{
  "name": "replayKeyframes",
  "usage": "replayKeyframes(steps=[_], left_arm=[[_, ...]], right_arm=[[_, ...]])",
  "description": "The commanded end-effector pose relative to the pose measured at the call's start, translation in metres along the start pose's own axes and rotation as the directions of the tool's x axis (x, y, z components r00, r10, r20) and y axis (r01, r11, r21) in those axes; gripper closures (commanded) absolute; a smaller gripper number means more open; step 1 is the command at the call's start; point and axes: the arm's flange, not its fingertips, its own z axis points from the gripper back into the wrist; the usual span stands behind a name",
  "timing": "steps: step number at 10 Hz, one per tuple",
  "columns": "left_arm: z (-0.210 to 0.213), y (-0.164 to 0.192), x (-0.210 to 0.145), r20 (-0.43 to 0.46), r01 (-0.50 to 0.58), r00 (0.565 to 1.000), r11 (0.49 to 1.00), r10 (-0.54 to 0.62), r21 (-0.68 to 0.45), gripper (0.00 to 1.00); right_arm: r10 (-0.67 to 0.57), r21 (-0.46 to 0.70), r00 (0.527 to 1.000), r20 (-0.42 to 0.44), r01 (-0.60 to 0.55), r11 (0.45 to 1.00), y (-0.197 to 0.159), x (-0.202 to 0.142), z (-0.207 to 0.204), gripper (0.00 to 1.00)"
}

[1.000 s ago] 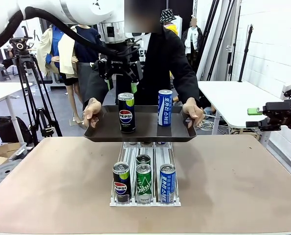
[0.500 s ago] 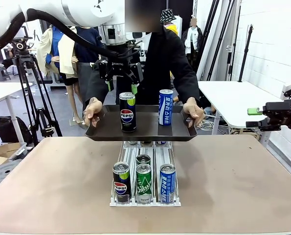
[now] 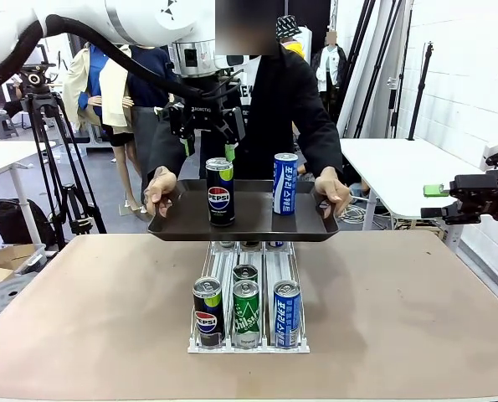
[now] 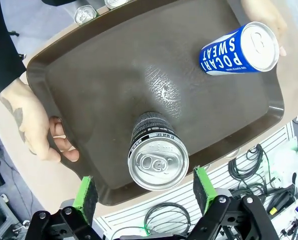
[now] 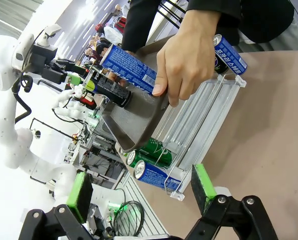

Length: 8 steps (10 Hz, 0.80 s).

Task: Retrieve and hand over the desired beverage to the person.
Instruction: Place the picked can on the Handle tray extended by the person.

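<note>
1. The left gripper, black with green pads, hangs with jaws spread wide directly above the black cylindrical Pepsi can, holding nothing.
2. That aluminium can stands upright on the dark brown, matte-textured rectangular plastic tray, well apart from the blue Pocari Sweat can.
3. The person in a black jacket holds the tray by both short ends.
4. Below the tray, a clear ribbed dispenser rack on the tan table holds more cans.
5. The right gripper stands open and empty, off to the side.
</note>
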Motion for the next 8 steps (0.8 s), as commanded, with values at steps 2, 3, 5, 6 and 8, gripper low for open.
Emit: replayKeyframes(steps=[2, 3, 5, 6, 8], left_arm=[[0.003, 0.000, -0.001, 0.003, 0.001, 1.000, 1.000, -0.001, -0.009, 0.00], [0.003, 0.000, -0.001, 0.003, 0.001, 1.000, 1.000, -0.001, -0.009, 0.00], [0.003, 0.000, -0.001, 0.003, 0.001, 1.000, 1.000, -0.001, -0.009, 0.00], [0.000, 0.000, 0.000, 0.000, 0.000, 1.000, 1.000, 0.000, 0.000, 0.00], [0.019, 0.023, -0.025, -0.007, -0.079, 0.997, 0.991, 0.079, -0.105, 0.00]], right_arm=[[0.001, 0.012, 1.000, 0.009, -0.001, 1.000, 0.001, 0.000, 0.000, 0.00], [0.001, 0.012, 1.000, 0.009, -0.001, 1.000, 0.001, 0.000, 0.000, 0.00], [0.001, 0.012, 1.000, 0.009, -0.001, 1.000, 0.001, 0.000, 0.000, 0.00], [0.001, 0.012, 1.000, 0.009, -0.001, 1.000, 0.001, 0.000, 0.000, 0.00], [0.001, 0.012, 1.000, 0.009, -0.001, 1.000, 0.001, 0.000, 0.000, 0.00]])
